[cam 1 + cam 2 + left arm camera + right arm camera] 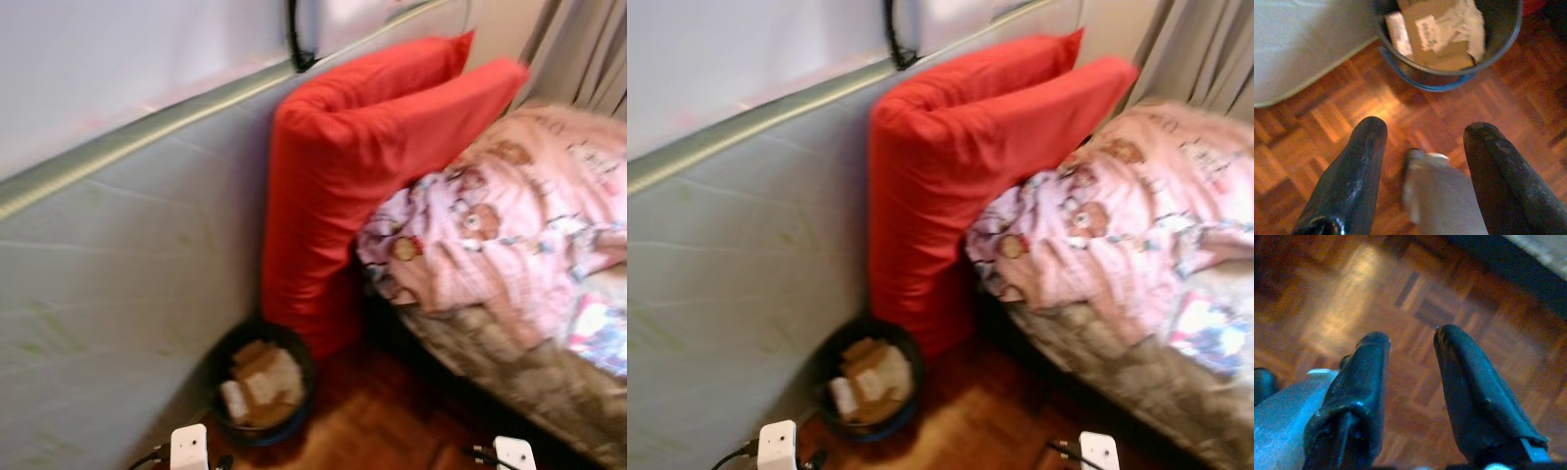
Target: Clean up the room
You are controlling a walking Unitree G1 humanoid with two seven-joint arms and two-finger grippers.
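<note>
The left gripper point(1422, 134) is hanging over the parquet floor point(1312, 127) with its black fingers point(1359, 161) spread apart and gripping nothing. The right gripper point(1410, 340) is hanging likewise, fingers parted. Just beyond the left one, a dark bin point(261, 384) holding cardboard scraps point(263, 377) is standing against the wall's foot, beside a red cushion point(343, 176) that is leaning at the bed's point(519, 382) head edge.
</note>
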